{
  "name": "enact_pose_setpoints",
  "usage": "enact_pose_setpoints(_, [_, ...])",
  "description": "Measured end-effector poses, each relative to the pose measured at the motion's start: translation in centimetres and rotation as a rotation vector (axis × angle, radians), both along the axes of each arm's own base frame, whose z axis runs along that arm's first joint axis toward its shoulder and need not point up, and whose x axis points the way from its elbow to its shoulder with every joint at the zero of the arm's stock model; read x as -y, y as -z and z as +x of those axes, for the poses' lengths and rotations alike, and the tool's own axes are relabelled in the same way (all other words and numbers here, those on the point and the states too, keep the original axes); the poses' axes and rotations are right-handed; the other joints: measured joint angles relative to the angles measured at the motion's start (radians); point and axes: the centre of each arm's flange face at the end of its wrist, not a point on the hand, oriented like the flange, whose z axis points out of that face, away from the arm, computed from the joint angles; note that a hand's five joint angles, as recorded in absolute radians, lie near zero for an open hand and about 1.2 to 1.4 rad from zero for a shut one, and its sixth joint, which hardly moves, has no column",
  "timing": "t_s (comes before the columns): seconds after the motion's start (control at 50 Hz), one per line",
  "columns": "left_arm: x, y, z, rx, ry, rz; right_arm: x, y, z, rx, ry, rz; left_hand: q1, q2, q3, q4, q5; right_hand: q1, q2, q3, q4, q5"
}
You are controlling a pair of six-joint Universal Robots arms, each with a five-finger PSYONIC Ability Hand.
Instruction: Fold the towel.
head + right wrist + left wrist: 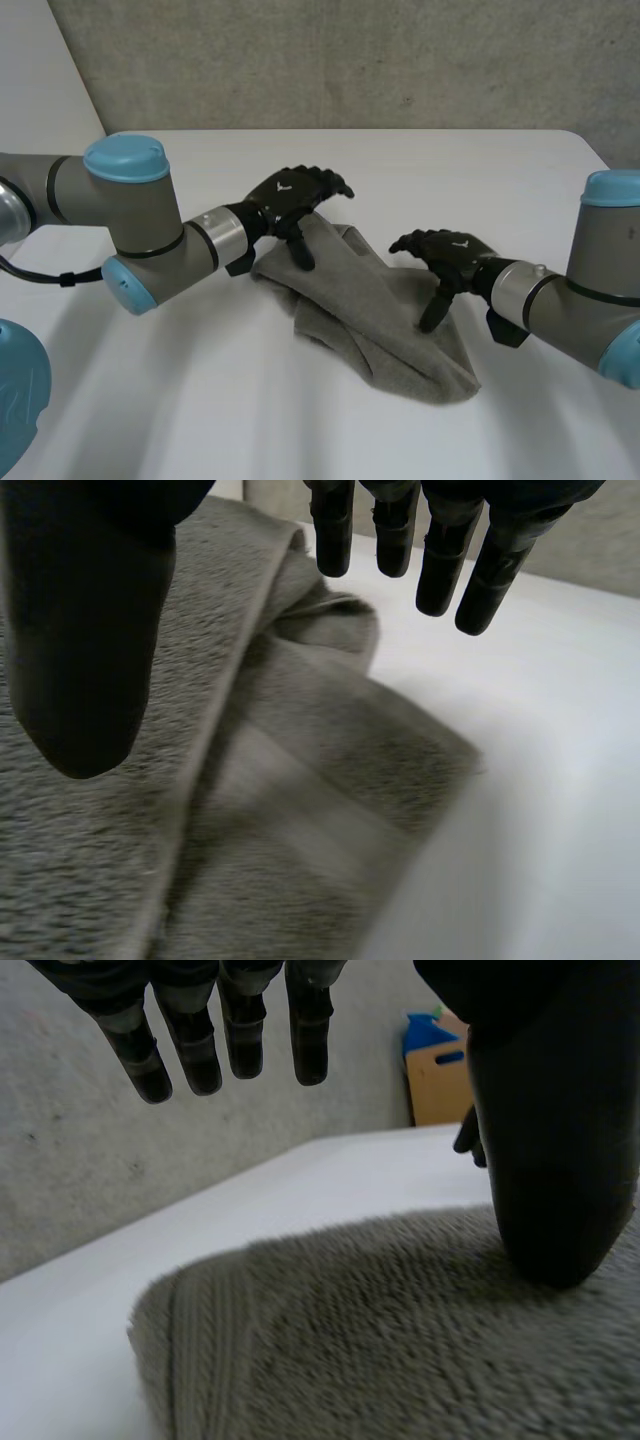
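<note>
A grey towel (375, 315) lies crumpled in a loose diagonal heap on the white table (200, 400). My left hand (295, 195) hovers over the towel's far left end, fingers straight, thumb pointing down at the cloth. In the left wrist view the thumb (555, 1160) rests on the towel (380, 1340) while the fingers (190, 1050) hang free above it. My right hand (445, 255) is over the towel's right side, open, its thumb reaching down toward the cloth. The right wrist view has the thumb (90, 650) just above the towel (280, 810) and the fingers (440, 560) spread over its edge.
A grey wall (350, 60) runs behind the table's far edge. White table surface extends in front of and to the left of the towel. In the left wrist view a blue and tan box (440, 1070) stands beyond the table.
</note>
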Motion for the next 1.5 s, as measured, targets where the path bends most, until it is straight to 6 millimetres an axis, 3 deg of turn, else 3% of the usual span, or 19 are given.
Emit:
enact_pose_setpoints(0.28, [-3.5,1.3,1.9,0.205,0.03,-0.066,-3.4,1.4,2.7,0.021,-0.076,0.095,0.0,0.0,0.0,0.0,0.0,0.001,0.001,0.0,0.0,0.0])
enact_pose_setpoints(0.42, [-4.4,1.7,3.2,0.283,-0.006,-0.062,-4.9,1.2,3.2,0.003,-0.123,0.112,0.0,0.0,0.0,0.0,0.0,0.397,0.409,0.0,0.0,0.408])
enact_pose_setpoints(0.48, [-4.6,1.7,3.9,0.301,-0.023,-0.047,-5.6,0.8,3.3,-0.01,-0.149,0.098,0.0,0.0,0.0,0.0,0.0,0.46,0.505,0.0,0.0,0.502])
enact_pose_setpoints(0.7, [-5.6,-0.1,5.2,0.306,-0.058,-0.052,-8.8,-1.0,2.6,-0.167,-0.322,-0.061,0.0,0.0,0.0,0.0,0.0,0.497,0.55,0.0,0.0,0.561])
enact_pose_setpoints(1.0, [-7.2,-1.6,4.7,0.29,-0.026,-0.078,-11.8,-1.3,2.1,-0.318,-0.492,-0.169,0.0,0.0,0.0,0.0,0.0,0.515,0.54,0.0,0.0,0.548])
enact_pose_setpoints(1.04, [-7.4,-1.6,4.4,0.287,-0.015,-0.081,-12.0,-1.3,2.0,-0.332,-0.504,-0.182,0.0,0.0,0.0,0.0,0.0,0.49,0.502,0.0,0.0,0.501])
enact_pose_setpoints(1.16, [-8.2,-1.8,3.3,0.278,0.026,-0.099,-12.2,-1.3,1.8,-0.355,-0.507,-0.197,0.0,0.0,0.0,0.0,0.0,0.033,0.066,0.0,0.0,0.014])
enact_pose_setpoints(1.32, [-8.5,-0.9,1.8,0.29,0.074,-0.121,-11.6,-1.9,0.9,-0.336,-0.444,-0.173,0.0,0.0,0.0,0.0,0.0,-0.015,0.009,0.0,0.0,0.0])
enact_pose_setpoints(1.5, [-9.2,0.4,0.6,0.343,0.138,-0.187,-9.4,-2.7,-1.0,-0.274,-0.292,-0.114,0.0,0.0,0.0,0.0,0.0,-0.015,0.009,0.0,0.0,0.0])
